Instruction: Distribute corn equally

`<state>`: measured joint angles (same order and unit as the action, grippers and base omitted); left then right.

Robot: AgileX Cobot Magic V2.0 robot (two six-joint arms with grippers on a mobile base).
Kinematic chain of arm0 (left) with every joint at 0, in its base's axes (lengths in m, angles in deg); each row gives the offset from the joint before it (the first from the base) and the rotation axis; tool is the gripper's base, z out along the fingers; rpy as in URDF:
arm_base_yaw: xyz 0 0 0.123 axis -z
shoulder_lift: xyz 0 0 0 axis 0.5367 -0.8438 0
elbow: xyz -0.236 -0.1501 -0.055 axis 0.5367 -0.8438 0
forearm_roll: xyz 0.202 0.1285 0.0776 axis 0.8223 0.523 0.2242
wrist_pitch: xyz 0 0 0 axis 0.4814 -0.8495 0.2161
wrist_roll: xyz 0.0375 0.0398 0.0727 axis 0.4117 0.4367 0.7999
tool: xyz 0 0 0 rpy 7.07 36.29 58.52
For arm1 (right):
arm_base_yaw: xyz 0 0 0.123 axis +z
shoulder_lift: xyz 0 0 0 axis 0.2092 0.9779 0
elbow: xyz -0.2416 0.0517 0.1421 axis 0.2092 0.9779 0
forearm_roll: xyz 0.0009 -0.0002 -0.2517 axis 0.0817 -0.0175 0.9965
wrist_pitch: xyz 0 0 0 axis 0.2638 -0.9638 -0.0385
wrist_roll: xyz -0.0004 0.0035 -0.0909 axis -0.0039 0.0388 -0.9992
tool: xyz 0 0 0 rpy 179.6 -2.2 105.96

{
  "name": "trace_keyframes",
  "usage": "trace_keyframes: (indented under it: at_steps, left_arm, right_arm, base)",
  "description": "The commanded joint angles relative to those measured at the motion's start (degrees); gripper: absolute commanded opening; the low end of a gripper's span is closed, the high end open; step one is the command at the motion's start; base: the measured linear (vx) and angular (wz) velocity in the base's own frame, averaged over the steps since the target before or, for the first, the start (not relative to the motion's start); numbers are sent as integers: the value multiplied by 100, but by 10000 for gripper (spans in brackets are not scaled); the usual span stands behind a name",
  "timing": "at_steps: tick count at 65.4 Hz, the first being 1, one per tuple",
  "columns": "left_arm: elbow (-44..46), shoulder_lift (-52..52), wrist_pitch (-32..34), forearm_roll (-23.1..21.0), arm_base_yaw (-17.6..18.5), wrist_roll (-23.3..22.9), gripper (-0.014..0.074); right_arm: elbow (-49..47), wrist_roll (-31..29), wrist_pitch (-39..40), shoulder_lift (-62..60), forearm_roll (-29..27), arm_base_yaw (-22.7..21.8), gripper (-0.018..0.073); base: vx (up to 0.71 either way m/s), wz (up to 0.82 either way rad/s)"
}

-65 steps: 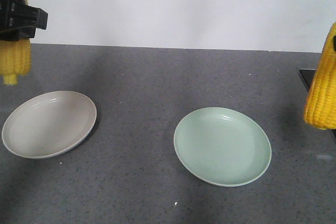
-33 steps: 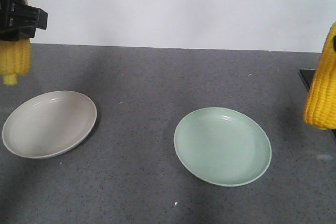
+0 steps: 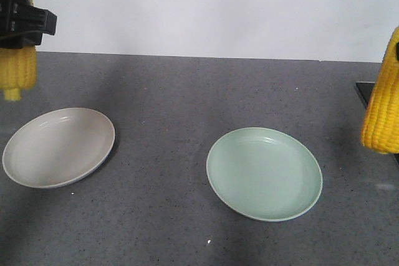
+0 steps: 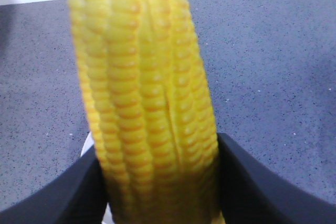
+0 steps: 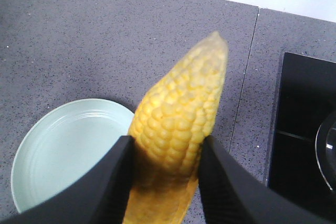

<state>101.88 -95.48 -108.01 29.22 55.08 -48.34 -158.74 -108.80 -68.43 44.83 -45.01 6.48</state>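
Observation:
My left gripper (image 3: 19,20) hangs at the far left, above and behind the beige plate (image 3: 59,146), shut on an upright cob of corn (image 3: 17,66). In the left wrist view that corn (image 4: 147,93) fills the gap between the two black fingers (image 4: 257,182). Another cob of corn (image 3: 381,113) hangs at the right edge, to the right of the green plate (image 3: 264,173). In the right wrist view my right gripper (image 5: 165,153) is shut on this corn (image 5: 181,114), with the green plate (image 5: 63,150) below to the left. Both plates hold nothing.
The plates sit on a grey speckled countertop (image 3: 187,104) with a white wall behind. A black flat panel (image 5: 304,129) lies on the counter at the far right, near the right-hand corn, and a seam in the counter runs beside it.

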Motion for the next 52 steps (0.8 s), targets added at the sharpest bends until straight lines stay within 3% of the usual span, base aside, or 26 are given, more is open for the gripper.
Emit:
trace_keyframes:
  at_steps: [1, 52]
  left_arm:
    - [125, 159, 342, 90, -1, -41, 3]
    - [125, 159, 342, 90, -1, -41, 3]
  right_arm:
    - [-124, -11, 328, -107, -111, -39, 193]
    - [-124, -16, 323, -107, -220, -39, 193]
  base:
    - [0, 0]
    - [0, 0]
